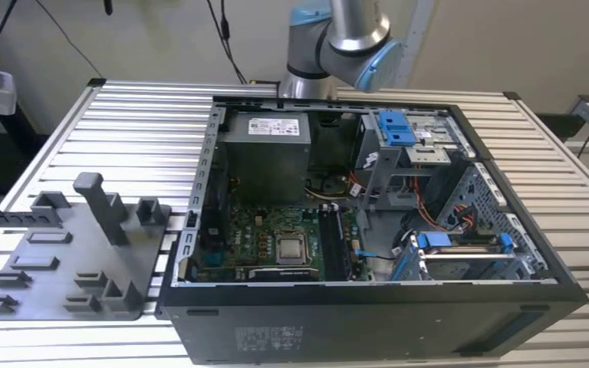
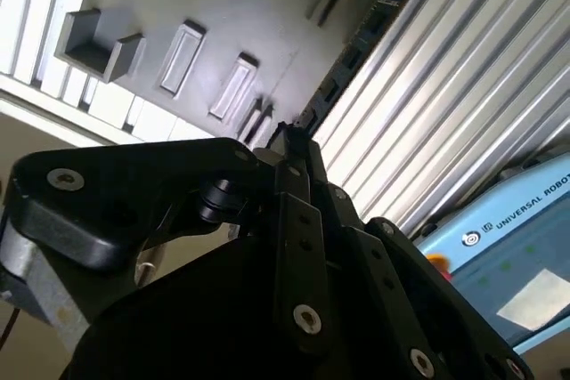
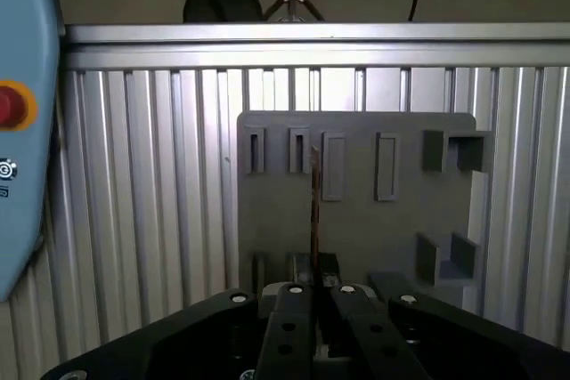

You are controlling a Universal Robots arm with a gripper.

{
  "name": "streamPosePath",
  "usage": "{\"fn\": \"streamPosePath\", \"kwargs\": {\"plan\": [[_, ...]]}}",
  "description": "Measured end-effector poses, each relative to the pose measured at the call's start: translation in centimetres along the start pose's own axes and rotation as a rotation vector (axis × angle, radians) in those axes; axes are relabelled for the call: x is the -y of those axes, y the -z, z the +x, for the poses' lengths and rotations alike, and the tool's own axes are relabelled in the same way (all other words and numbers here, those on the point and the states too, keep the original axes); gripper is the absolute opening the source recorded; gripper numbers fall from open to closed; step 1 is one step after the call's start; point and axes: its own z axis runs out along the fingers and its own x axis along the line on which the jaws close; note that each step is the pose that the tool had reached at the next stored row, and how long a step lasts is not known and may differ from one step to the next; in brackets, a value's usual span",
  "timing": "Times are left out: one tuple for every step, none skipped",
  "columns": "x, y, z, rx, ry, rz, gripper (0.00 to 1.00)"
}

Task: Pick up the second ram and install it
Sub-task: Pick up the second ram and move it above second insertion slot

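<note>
**Above the grey tray: a thin grip that could slip**

Over the flat grey plastic fixture tray, the black end effector is clamped on the second ram, a narrow dark stick seen edge-on in the first wrist view. Held by one end, it could tilt or slide and then jam at its slot. The tray's recesses look vacant. On the ribbed metal table, at the exterior view's right, the open black computer case holds a green motherboard and blue plastic drive clips.

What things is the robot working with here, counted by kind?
open computer case: 1
grey holder tray: 1
second ram, gripped edge-on in the fingers: 1
Total: 3
</note>
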Motion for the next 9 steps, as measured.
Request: {"fn": "streamPosePath", "kwargs": {"plan": [[0.00, 0.16, 0.00, -0.0001, 0.000, -0.0001, 0.14], [0.01, 0.32, -0.01, -0.0001, 0.000, -0.0001, 0.14], [0.02, 0.48, -0.02, 0.0000, 0.000, -0.0001, 0.14], [0.02, 0.65, -0.02, -0.0001, 0.000, -0.0001, 0.14], [0.03, 0.81, -0.02, 0.0000, 0.000, -0.0001, 0.14], [0.03, 0.96, -0.03, 0.0000, 0.000, 0.0000, 0.14], [0.03, 1.14, -0.03, 0.0000, 0.000, -0.0001, 0.14], [0.04, 1.31, -0.04, 0.0000, 0.000, -0.0001, 0.14], [0.04, 1.49, -0.04, -0.0001, 0.000, -0.0001, 0.14]]}}
